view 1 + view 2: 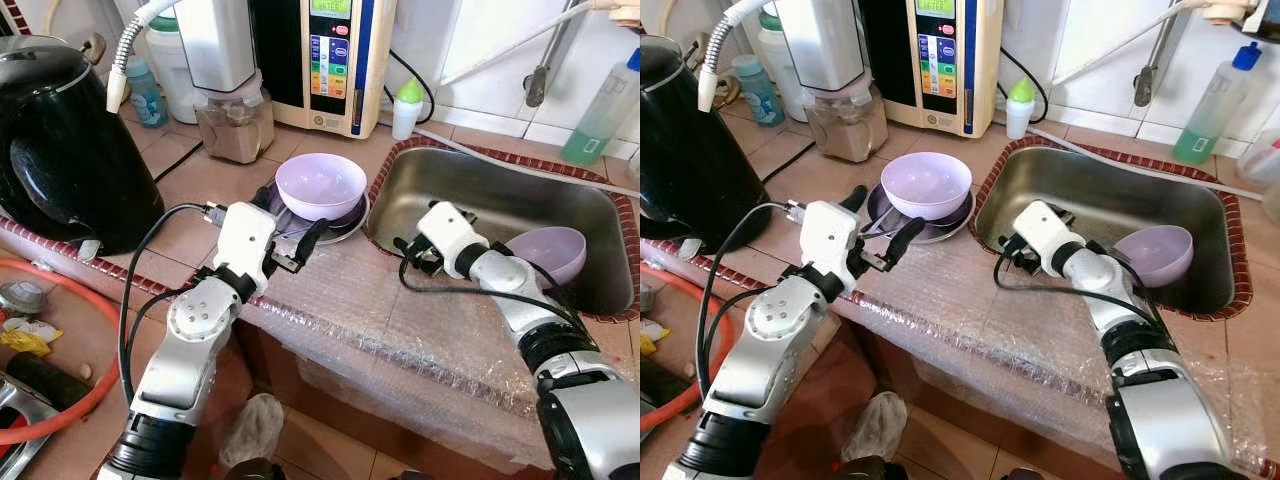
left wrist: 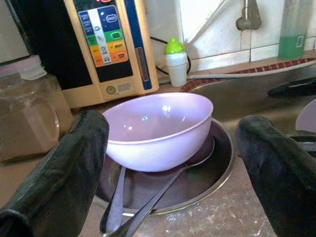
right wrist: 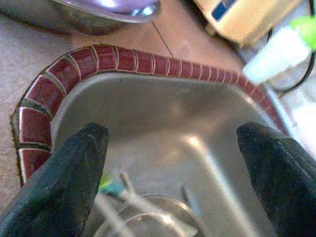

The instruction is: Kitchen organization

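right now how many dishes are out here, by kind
lilac bowls: 2, one on the counter stack, one in the sink
metal plate under the counter bowl: 1
spoons on that plate: 2
total: more than 5, with a metal bowl and utensils also in the sink

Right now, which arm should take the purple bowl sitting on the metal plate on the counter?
Left. The left gripper is open and sits right at the purple bowl on the metal plate, which lies framed between its fingers. The right gripper is over the sink, facing away.
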Robot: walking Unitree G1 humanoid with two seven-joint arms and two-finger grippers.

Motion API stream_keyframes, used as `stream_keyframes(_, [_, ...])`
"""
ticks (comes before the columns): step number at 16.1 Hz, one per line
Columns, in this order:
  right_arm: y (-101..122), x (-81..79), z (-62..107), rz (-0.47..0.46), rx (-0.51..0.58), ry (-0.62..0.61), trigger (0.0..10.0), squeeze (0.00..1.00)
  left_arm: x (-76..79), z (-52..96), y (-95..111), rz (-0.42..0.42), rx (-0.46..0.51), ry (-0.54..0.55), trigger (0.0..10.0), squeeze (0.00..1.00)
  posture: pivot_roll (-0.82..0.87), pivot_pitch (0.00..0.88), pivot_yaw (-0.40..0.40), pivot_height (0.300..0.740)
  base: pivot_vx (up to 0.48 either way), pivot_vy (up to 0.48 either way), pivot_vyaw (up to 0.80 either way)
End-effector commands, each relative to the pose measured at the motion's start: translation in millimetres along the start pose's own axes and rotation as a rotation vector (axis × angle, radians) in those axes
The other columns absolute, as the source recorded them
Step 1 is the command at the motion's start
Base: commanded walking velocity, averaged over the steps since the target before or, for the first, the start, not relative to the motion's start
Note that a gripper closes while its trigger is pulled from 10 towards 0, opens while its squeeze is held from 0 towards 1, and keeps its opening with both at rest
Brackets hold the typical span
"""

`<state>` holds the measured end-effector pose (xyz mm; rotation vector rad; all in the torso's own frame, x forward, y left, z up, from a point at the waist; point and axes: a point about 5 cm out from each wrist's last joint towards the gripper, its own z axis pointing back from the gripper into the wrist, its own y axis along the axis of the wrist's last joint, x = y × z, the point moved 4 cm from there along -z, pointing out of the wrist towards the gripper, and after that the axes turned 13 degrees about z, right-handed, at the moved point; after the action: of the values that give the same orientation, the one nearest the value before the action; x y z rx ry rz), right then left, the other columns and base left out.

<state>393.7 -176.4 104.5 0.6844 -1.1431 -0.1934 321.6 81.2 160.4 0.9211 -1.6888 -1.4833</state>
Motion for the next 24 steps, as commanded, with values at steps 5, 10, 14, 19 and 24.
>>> stream_keyframes(5, [17.2, 16.7, 4.1, -0.164, 0.117, -0.189, 10.0, 0.36, -13.9, -3.8, 7.9, 0.02, 0.031, 0.086, 10.0, 0.0, 0.0, 0.0, 0.061, 0.74, 0.0, 0.0, 0.0])
stream_keyframes(10, [35.6, 6.0, 20.4, -0.378, 0.211, -0.387, 10.0, 0.0, -45.5, -13.8, 21.0, 0.163, 0.049, 0.21, 10.0, 0.0, -0.01, 0.0, 0.073, 0.74, 0.0, 0.0, 0.0])
stream_keyframes(14, [54.5, -7.4, 34.8, -0.46, 0.27, -0.402, 10.0, 0.0, -72.2, -32.4, 16.3, 0.282, -0.002, 0.318, 10.0, 0.0, -0.04, 0.001, 0.087, 0.74, 0.0, 0.0, 0.0])
stream_keyframes(19, [71.6, -30.7, 48.3, -0.531, 0.276, -0.349, 10.0, 0.0, -80.2, -59.7, 9.7, 0.481, -0.073, 0.337, 10.0, 0.0, -0.08, 0.008, 0.109, 0.74, 0.0, 0.0, 0.0])
stream_keyframes(24, [88.6, -44.5, 50.2, -0.539, 0.318, -0.26, 10.0, 0.0, -66.7, -69.1, -14.1, 0.492, -0.232, 0.301, 1.3, 0.0, -0.08, 0.008, 0.113, 0.74, 0.0, 0.0, 0.0])
